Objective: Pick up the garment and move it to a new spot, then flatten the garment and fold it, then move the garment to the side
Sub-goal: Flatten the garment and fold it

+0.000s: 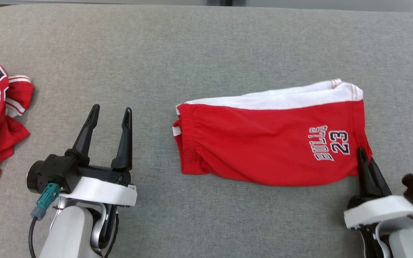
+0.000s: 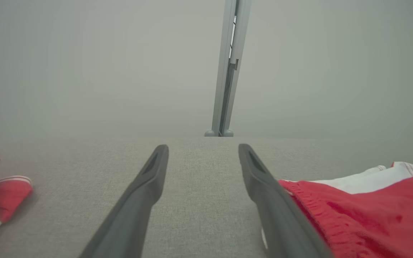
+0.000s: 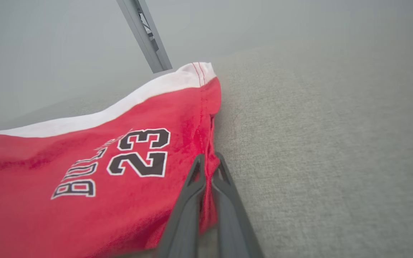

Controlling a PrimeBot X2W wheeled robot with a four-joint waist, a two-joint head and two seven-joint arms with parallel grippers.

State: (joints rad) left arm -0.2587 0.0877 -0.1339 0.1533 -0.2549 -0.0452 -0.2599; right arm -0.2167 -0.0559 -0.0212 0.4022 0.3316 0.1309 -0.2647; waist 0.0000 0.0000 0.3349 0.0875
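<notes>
Our right hand (image 1: pixel 363 153) pinches the garment (image 1: pixel 263 143) at the right of the table (image 1: pixel 206 53); left hand (image 1: pixel 112 108) spread; let's lift gently.

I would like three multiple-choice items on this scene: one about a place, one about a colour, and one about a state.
1. Where does the right gripper meet the garment?
A. at its near right corner
B. at its left end
C. in its middle

2. What colour is the band along the garment's far edge?
A. blue
B. white
C. black

3. How does the left gripper stand?
A. shut on cloth
B. shut on nothing
C. open over the bare table

Answers:
1 A, since the shut fingers pinch the red cloth at that corner.
2 B, since a white strip runs above the red.
3 C, since grey table shows between its spread fingers.
</notes>
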